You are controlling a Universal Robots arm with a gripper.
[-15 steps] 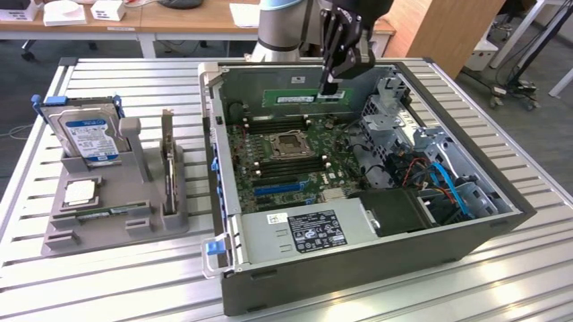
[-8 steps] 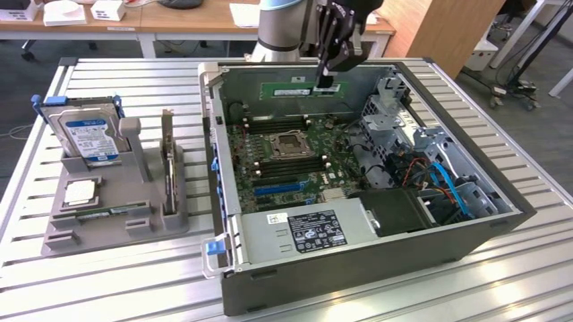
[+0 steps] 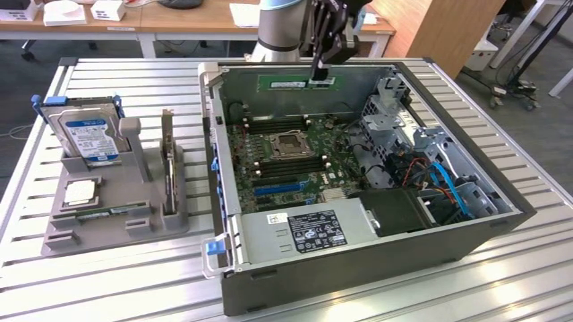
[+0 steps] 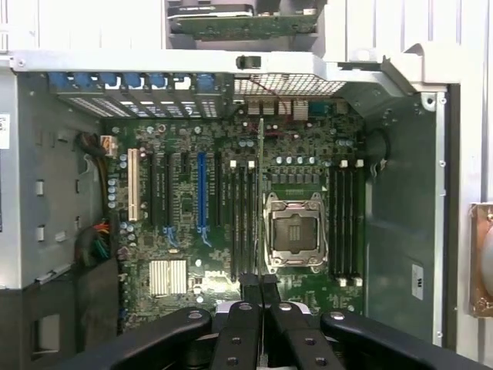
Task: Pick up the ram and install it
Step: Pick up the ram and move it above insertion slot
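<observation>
My gripper is shut on the ram, a long green stick held level above the far side of the open computer case. In the wrist view the ram is seen edge-on as a thin strip running out from between my fingertips. It hangs over the motherboard, beside the CPU socket and in line with the black memory slots. The stick is well above the board and touches no slot.
At the exterior view's left a grey holder carries a hard drive, an upright expansion card and a small chip. Inside the case are the power supply, a drive cage and blue cables.
</observation>
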